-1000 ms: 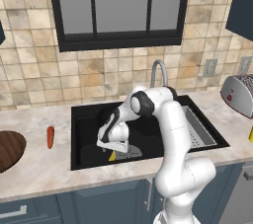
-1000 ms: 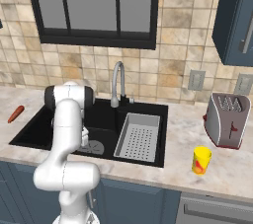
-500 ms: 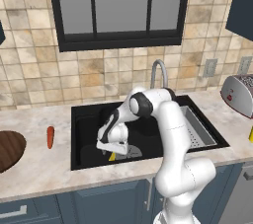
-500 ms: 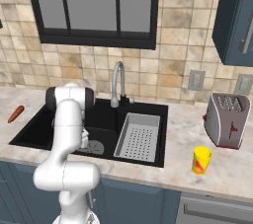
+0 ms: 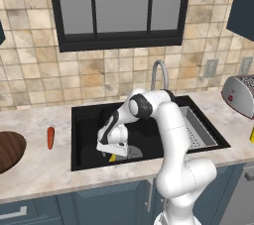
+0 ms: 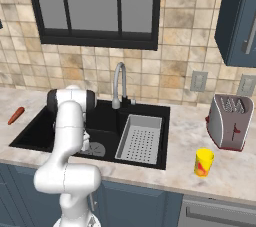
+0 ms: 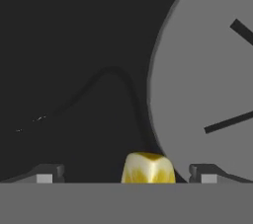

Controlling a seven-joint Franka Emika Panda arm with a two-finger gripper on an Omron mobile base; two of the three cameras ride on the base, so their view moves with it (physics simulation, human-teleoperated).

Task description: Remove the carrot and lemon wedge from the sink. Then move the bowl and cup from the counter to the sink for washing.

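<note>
Straddling the lemon wedge (image 7: 148, 168) on the sink (image 5: 89, 120) floor beside the drain (image 7: 207, 80), fingers (image 7: 47, 173) spread wide, ungripped.

The white arm bends forward and down, its pincer (image 7: 126, 174) spread wide.

A white robot arm with dark joints (image 6: 67, 136) rises at seven o'clock and bends down into the large black rectangular sink (image 6: 107, 123), hiding its hand behind its own body. Beside it on the basin floor lies the round grey drain (image 6: 96, 149); a grey perforated tray (image 6: 140, 138) sits toward five o'clock of the curved silver faucet (image 6: 119, 85). On the light beige marbled counter (image 6: 175, 168), a slim orange-red carrot (image 6: 15, 115) rests at nine o'clock, a small yellow-orange cup (image 6: 203, 162) at four o'clock, near a silver toaster (image 6: 230, 122).
</note>
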